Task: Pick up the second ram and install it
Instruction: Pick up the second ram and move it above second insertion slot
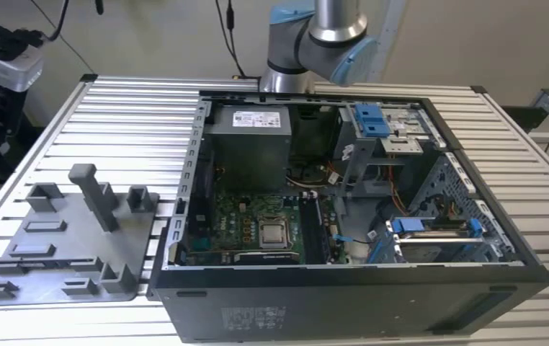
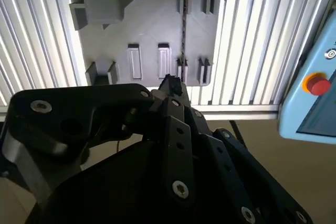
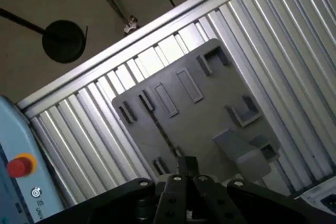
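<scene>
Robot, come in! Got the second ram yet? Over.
Claw above the gray tray. Second ram on edge in its slots, not picked up. Nothing between them.

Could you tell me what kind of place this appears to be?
Probably a robotics lab bench for computer assembly: a robot arm by an open computer case on a slatted metal table, beside a grey parts fixture.
</scene>
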You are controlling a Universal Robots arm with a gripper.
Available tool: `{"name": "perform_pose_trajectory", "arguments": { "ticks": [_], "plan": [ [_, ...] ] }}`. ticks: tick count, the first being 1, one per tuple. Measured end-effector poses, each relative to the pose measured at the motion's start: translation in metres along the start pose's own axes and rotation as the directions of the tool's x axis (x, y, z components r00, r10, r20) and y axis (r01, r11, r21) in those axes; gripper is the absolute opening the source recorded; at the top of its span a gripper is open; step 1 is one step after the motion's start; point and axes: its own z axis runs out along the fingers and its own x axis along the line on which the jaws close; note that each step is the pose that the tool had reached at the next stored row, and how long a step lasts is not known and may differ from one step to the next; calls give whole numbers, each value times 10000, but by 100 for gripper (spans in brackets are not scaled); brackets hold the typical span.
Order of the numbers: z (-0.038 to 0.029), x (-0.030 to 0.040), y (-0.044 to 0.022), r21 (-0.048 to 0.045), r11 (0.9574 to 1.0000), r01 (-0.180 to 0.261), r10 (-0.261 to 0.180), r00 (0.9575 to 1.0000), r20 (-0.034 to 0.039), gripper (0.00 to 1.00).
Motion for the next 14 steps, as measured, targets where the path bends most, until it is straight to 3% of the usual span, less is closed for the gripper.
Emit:
{"name": "perform_pose_trajectory", "arguments": {
  "ticks": [4, 8, 11, 14],
  "plan": [
    [23, 0, 0, 85, 9977, 665, -666, 9978, 25, 11],
    [42, 0, -1, 117, 9907, 1354, -1354, 9908, 20, 11],
    [62, -1, -1, 131, 9823, 1869, -1869, 9824, 12, 11],
    [76, -1, -1, 136, 9704, 2411, -2411, 9705, -3, 11]
  ]
}}
